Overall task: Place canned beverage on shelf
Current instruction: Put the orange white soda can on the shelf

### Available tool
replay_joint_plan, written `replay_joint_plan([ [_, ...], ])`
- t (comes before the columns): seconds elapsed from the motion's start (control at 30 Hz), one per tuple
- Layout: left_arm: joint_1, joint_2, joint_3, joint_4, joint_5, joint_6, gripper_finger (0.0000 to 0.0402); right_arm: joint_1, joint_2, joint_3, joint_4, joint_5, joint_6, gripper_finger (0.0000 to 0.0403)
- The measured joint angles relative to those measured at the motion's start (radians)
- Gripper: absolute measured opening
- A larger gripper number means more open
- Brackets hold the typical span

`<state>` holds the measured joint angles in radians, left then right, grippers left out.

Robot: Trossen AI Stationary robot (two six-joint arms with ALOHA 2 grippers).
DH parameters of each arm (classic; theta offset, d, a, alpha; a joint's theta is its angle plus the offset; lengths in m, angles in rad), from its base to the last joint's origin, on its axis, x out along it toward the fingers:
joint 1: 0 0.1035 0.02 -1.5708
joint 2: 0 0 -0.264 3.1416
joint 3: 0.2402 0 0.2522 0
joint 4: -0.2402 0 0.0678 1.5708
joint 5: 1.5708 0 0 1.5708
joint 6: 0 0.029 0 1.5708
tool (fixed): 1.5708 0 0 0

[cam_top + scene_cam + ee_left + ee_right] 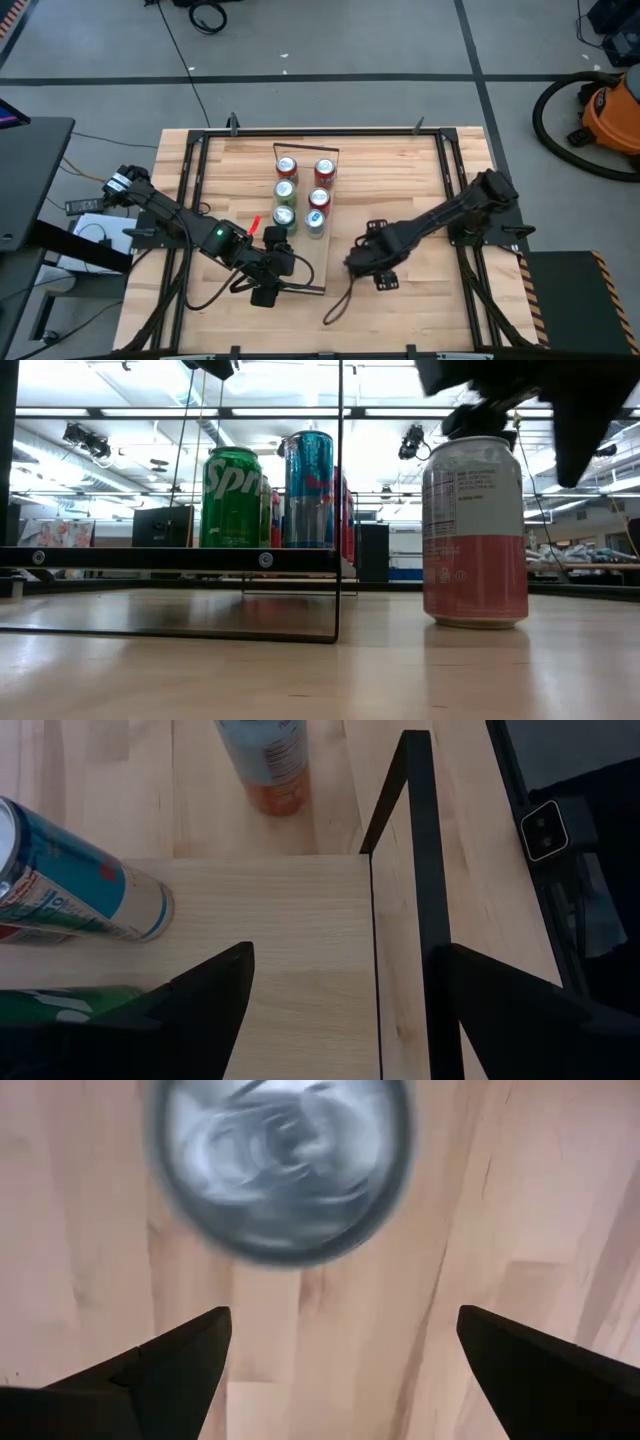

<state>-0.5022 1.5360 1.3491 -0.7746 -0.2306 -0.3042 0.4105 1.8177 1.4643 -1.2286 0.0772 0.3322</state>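
Right gripper [340, 1342] hovers fully open and empty above the pink-and-white can [475, 532], which stands on the table beside the shelf [308, 245]. It should descend until both fingers straddle the can's body, then close squarely. Left gripper [345, 1000] waits half-open over the shelf's end.

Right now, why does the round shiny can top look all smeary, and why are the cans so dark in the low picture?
Right wrist view: the can top is blurred, sitting very near the camera above the open right gripper. Low view: bright ceiling lights behind leave the pink can and green can backlit. Left wrist view stays sharp.
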Motion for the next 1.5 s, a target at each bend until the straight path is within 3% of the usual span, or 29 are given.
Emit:
replay_joint_plan([
  [0.37, 0.0, 0.0, 0.0, -0.001, 0.0, 0.0, 0.0334, 0.113, -0.139, -0.219, 0.239, 0.131, 0.217, 0.04],
  [0.53, 0.0, 0.0, 0.0, -0.001, 0.0, -0.01, 0.0334, 0.173, -0.195, -0.381, 0.465, 0.2, 0.337, 0.04],
  [0.83, 0.0, 0.0, 0.0, 0.0, 0.0, -0.009, 0.0334, 0.292, -0.221, -0.576, 0.796, 0.519, 0.461, 0.0397],
  [0.97, 0.001, 0.0, 0.0, 0.0, 0.0, -0.003, 0.0334, 0.31, -0.22, -0.645, 0.966, 0.604, 0.461, 0.0389],
  [1.23, 0.002, 0.0, 0.0, 0.003, -0.022, 0.005, 0.0334, 0.287, -0.218, -0.798, 1.345, 0.617, 0.366, 0.0369],
  [1.5, 0.0, 0.0, 0.0, 0.006, -0.056, 0.094, 0.0333, 0.251, -0.215, -0.861, 1.533, 0.619, 0.242, 0.0322],
])
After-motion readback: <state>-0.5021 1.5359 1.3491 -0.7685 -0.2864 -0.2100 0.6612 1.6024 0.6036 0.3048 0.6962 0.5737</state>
